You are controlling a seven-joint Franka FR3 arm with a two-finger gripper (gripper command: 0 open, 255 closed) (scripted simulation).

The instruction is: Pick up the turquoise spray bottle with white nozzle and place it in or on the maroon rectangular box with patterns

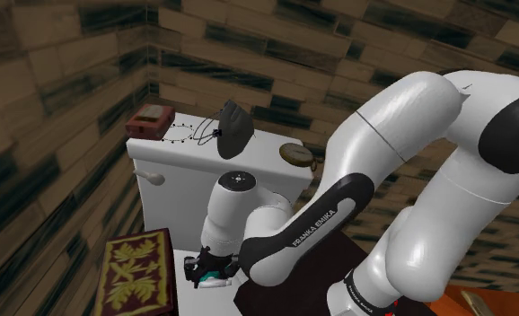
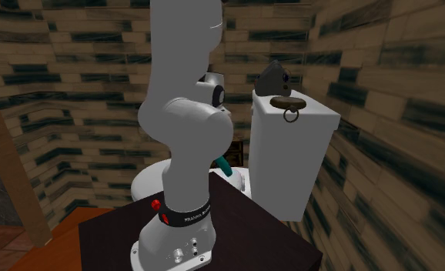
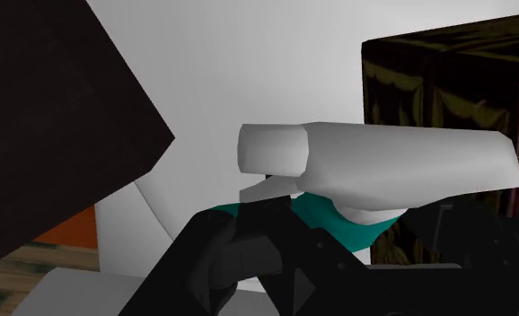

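A: What's at the left?
B: The box (image 1: 139, 274), maroon with gold leaf patterns, lying flat.
A: And the bottle (image 3: 401, 163)?
B: Just right of the box, not in it. The gripper (image 1: 201, 273) is clenched round its turquoise body, and the white nozzle sticks out beyond.
A: Farther right?
B: A white tank (image 1: 195, 171) stands behind, with a watch (image 1: 295, 153) on its lid's right end.

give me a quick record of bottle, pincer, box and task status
spray bottle: turquoise body, white nozzle, clasped in the pincer
pincer: shut on the spray bottle, low beside the white toilet
box: maroon, gold leaf patterns, at the shoulder view's left of the pincer
status: bottle not yet on the box
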